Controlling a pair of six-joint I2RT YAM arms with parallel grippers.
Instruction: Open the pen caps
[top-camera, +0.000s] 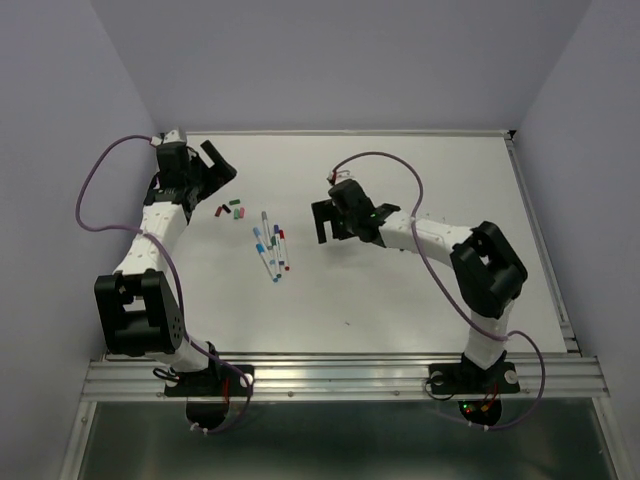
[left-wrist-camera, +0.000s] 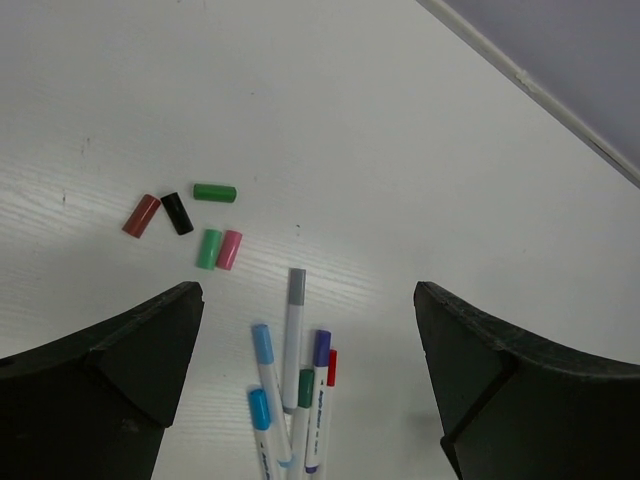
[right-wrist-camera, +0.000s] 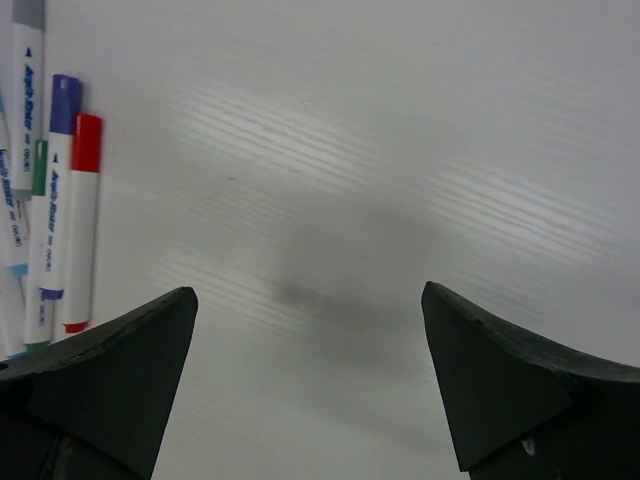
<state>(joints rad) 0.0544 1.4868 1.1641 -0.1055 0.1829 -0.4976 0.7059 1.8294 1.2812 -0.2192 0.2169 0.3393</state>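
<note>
Five loose caps (left-wrist-camera: 209, 248) lie near the pens (left-wrist-camera: 295, 340), on their far-left side, so some pens look already opened. The grey, blue, purple and red ones in the bundle look capped. The left claw (left-wrist-camera: 305, 300) hangs spread wide beyond the loose caps. The right claw (right-wrist-camera: 308, 300) is also spread and empty, over bare table (right-wrist-camera: 400, 150) just right of the pens. The pens lie touching, so take an outer one such as the red pen (right-wrist-camera: 80, 230). Pinch the barrel mid-length, grip its cap, and pull straight along the pen.
</note>
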